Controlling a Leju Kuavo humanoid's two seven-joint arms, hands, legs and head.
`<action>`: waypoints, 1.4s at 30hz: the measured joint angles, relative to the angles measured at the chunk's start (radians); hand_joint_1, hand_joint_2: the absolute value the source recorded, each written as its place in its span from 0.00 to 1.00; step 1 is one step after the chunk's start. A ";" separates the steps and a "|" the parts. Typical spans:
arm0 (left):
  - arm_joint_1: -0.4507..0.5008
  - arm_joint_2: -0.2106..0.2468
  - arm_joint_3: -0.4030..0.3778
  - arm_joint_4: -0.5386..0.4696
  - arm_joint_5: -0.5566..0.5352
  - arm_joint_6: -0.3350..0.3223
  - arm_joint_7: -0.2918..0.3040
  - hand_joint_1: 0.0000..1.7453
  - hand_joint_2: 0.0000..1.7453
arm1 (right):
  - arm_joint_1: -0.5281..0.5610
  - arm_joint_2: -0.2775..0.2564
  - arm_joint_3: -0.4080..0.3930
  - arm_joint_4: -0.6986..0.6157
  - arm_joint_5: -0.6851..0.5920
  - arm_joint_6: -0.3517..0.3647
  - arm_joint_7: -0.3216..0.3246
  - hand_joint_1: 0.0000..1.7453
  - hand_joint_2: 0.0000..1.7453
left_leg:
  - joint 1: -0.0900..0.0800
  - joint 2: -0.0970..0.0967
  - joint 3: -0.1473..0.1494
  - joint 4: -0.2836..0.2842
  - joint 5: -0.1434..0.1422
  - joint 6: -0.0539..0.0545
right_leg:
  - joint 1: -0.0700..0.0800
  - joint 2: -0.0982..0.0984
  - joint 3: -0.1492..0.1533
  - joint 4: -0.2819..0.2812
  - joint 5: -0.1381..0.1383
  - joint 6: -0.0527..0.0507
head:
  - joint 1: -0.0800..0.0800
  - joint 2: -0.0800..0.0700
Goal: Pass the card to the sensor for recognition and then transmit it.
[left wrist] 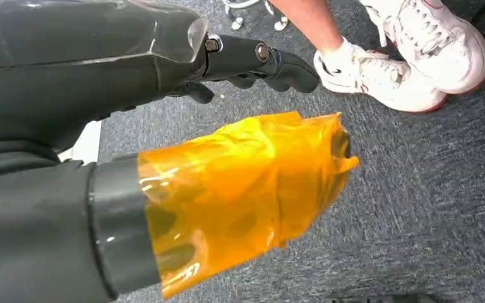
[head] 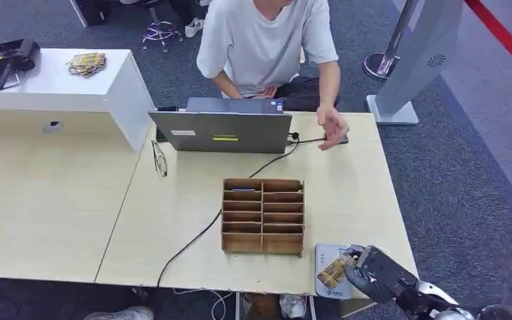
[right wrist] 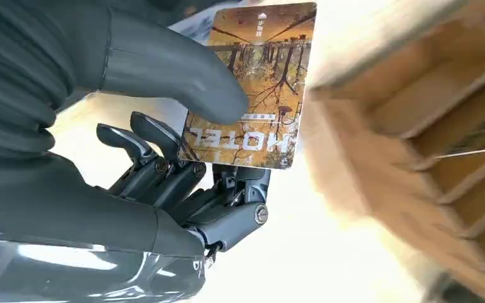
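Note:
My right hand [head: 373,270] is at the table's near right corner and pinches a yellow hotel card [head: 334,271] between thumb and fingers. The card hovers flat over the white card sensor [head: 325,254] lying at the table's front edge. In the right wrist view the card [right wrist: 259,95] shows an autumn-tree picture and the word HOTEL, with the thumb [right wrist: 164,69] pressed on its face. My left hand [left wrist: 252,60] hangs beside my body over the carpet, its fingers loosely apart and holding nothing; its thumb [left wrist: 240,196] is wrapped in orange film.
A wooden slotted card rack [head: 263,215] stands just left of the sensor. Behind it a laptop [head: 221,131] and its cable [head: 200,237] lie on the table [head: 173,200]. A seated person reaches a hand [head: 332,127] over the far edge. White sneakers [left wrist: 410,57] are on the carpet.

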 joint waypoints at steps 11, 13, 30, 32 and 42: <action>0.000 -0.001 0.000 0.000 0.002 0.002 0.004 0.00 0.00 | -0.021 0.001 0.102 0.058 0.397 -0.278 0.150 1.00 1.00 | 0.000 0.001 0.000 0.000 0.000 0.000 | 0.000 0.001 0.000 0.000 0.000 0.000 | 0.000 0.000; 0.000 -0.003 0.000 0.000 0.001 0.002 0.004 0.00 0.00 | -0.031 0.027 0.124 0.074 0.496 -0.340 0.172 1.00 1.00 | 0.000 0.001 0.000 0.000 0.000 0.000 | 0.000 0.001 0.000 0.000 0.000 0.000 | 0.000 0.000; 0.001 -0.008 0.010 0.000 0.003 -0.006 0.002 0.00 0.00 | -0.027 0.316 0.096 0.053 0.790 -0.666 0.073 1.00 1.00 | 0.001 0.001 0.001 -0.001 0.000 -0.001 | 0.001 0.001 0.000 0.000 0.000 0.000 | 0.000 0.000; 0.001 -0.008 0.010 0.000 0.002 -0.007 0.002 0.00 0.00 | -0.019 0.335 0.081 0.034 0.809 -0.682 0.067 1.00 1.00 | 0.001 0.001 0.000 -0.001 0.000 -0.001 | 0.001 0.001 0.000 0.000 0.000 0.000 | 0.000 0.000; 0.001 -0.007 0.016 0.000 0.011 -0.003 0.002 0.00 0.00 | 0.004 0.360 0.025 -0.035 0.346 -0.415 -0.050 1.00 1.00 | 0.001 0.001 0.001 -0.001 0.000 -0.001 | 0.001 0.001 0.000 0.000 0.000 0.000 | 0.000 0.000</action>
